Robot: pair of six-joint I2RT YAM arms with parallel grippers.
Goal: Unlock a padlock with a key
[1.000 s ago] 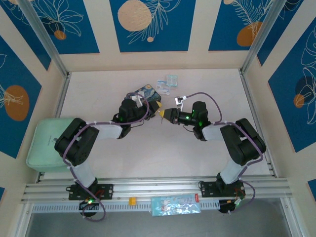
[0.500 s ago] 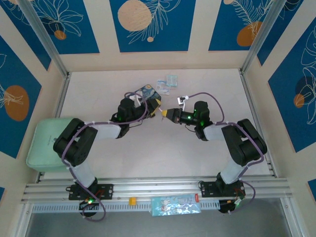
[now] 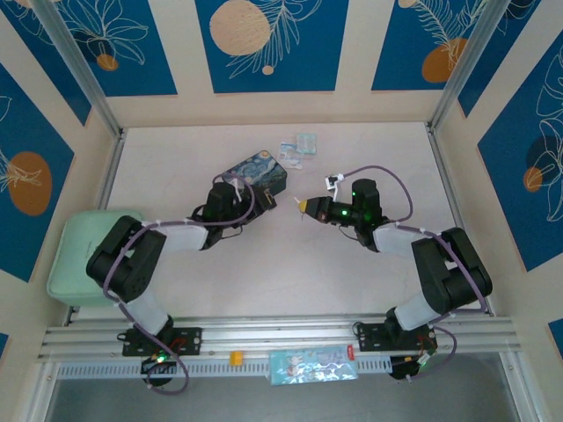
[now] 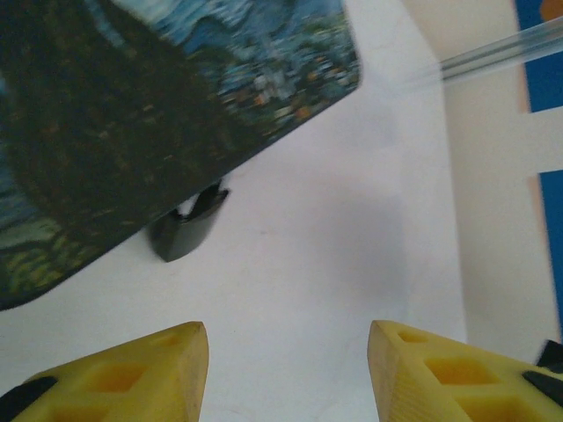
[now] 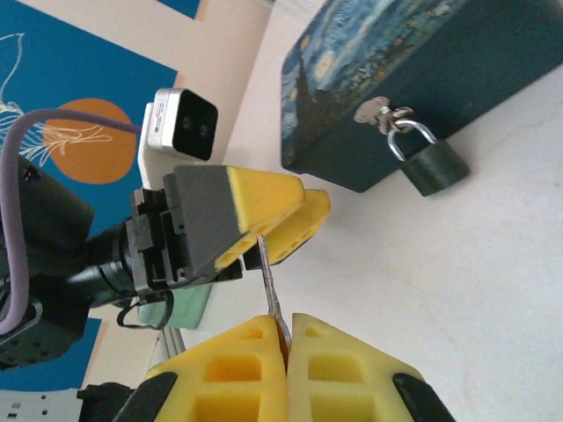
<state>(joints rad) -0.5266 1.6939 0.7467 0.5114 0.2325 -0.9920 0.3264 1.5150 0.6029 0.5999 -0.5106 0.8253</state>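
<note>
The padlock (image 5: pixel 433 165) is small and dark, and its silver shackle hangs from the hasp on the front of the blue starry-night tin (image 5: pixel 396 61). In the left wrist view the padlock (image 4: pixel 187 229) sits under the tin's (image 4: pixel 132 105) edge, ahead of my left gripper (image 4: pixel 288 352), which is open and holds nothing. My right gripper (image 5: pixel 288 318) is shut on the key (image 5: pixel 268 277), a thin silvery blade sticking out toward the left gripper (image 5: pixel 308 200). From above, the left gripper (image 3: pixel 262 200) is beside the tin (image 3: pixel 255 172) and the right gripper (image 3: pixel 305 207) is a short gap to its right.
A pale green pad (image 3: pixel 84 255) lies at the table's left edge. Small clear packets (image 3: pixel 299 149) sit behind the tin. A printed pouch (image 3: pixel 312 365) and a yellow piece (image 3: pixel 236 357) rest on the front rail. Patterned walls enclose the table.
The two grippers were tip to tip; they have drawn apart. The left jaws opened and pulled back toward the tin, while the right jaws closed on the key and moved right.
</note>
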